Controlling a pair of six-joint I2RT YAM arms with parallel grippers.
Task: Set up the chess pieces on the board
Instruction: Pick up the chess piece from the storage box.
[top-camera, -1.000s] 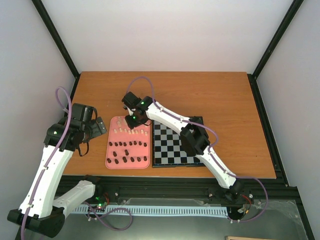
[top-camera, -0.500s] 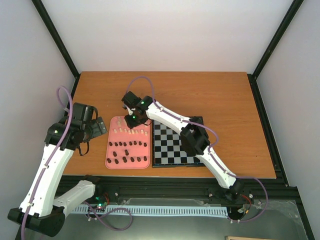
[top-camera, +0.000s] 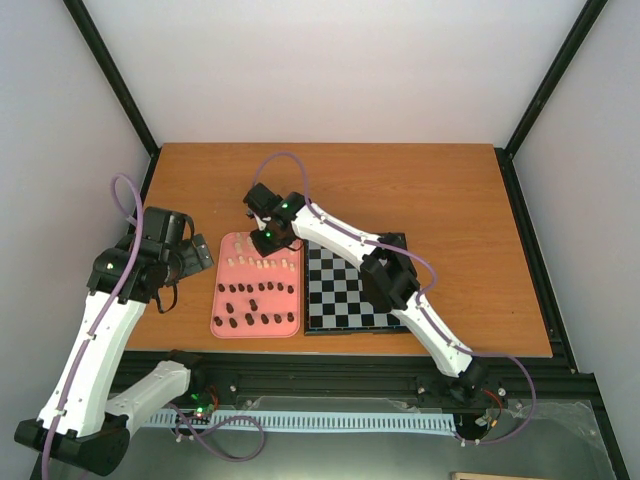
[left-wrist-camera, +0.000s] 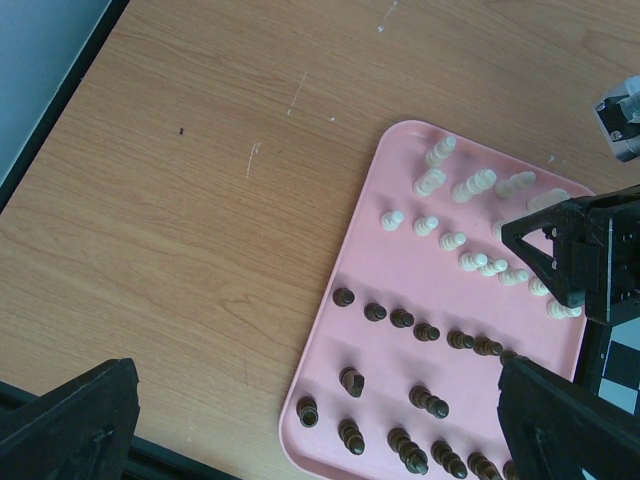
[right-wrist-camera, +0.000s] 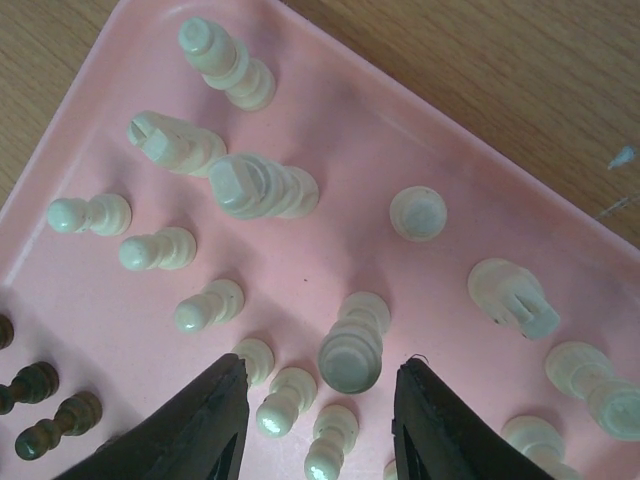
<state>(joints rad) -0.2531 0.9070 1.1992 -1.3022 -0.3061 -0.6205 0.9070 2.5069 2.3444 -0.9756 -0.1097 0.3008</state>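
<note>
Right wrist view has the right gripper (right-wrist-camera: 320, 400) low over the pink tray (right-wrist-camera: 330, 140), its jaws parted on either side of one cream piece (right-wrist-camera: 350, 358) without touching it. Dark pieces (left-wrist-camera: 400, 318) fill the tray's nearer rows. The board (top-camera: 335, 300) lies just beside the tray. The left gripper (left-wrist-camera: 320, 420) hangs over the table (top-camera: 450, 200), jaws wide.

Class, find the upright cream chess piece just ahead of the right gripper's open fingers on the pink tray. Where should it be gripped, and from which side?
I'd grip the cream piece around its upper body, the right gripper descending from above. It stands upright, round top facing the wrist camera, and smaller pieces crowd its base, leaving little room lower down.
</note>
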